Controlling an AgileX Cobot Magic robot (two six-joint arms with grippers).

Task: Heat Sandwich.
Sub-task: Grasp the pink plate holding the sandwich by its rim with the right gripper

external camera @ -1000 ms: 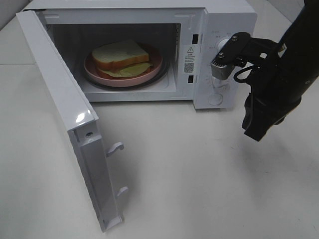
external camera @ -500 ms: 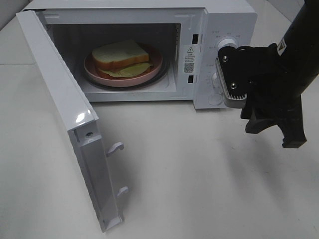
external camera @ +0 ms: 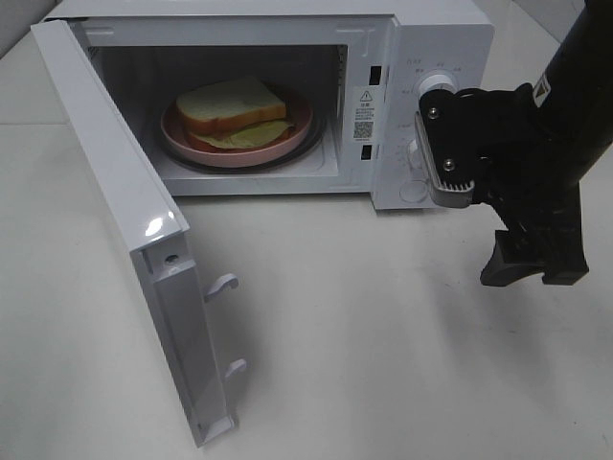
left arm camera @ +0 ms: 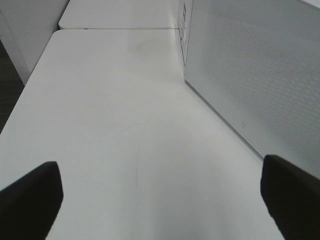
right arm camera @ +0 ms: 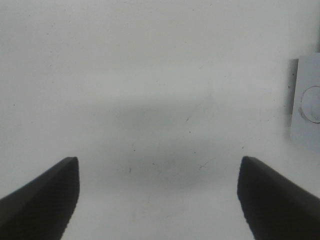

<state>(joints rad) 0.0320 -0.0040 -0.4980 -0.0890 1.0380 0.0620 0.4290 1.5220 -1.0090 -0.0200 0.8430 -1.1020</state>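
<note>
White sandwich (external camera: 233,107) apart from right gripper (external camera: 533,275)

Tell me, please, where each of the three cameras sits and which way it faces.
Exterior high: mounted high, looking down into the open microwave at the sandwich on its pink plate; right gripper shows.
Left wrist: on the left arm, facing along the table beside the microwave's dotted panel; left gripper shows, open.
Right wrist: on the right arm, facing down at the table; open fingertips show.
Shared: both exterior high and right wrist show the control panel.
</note>
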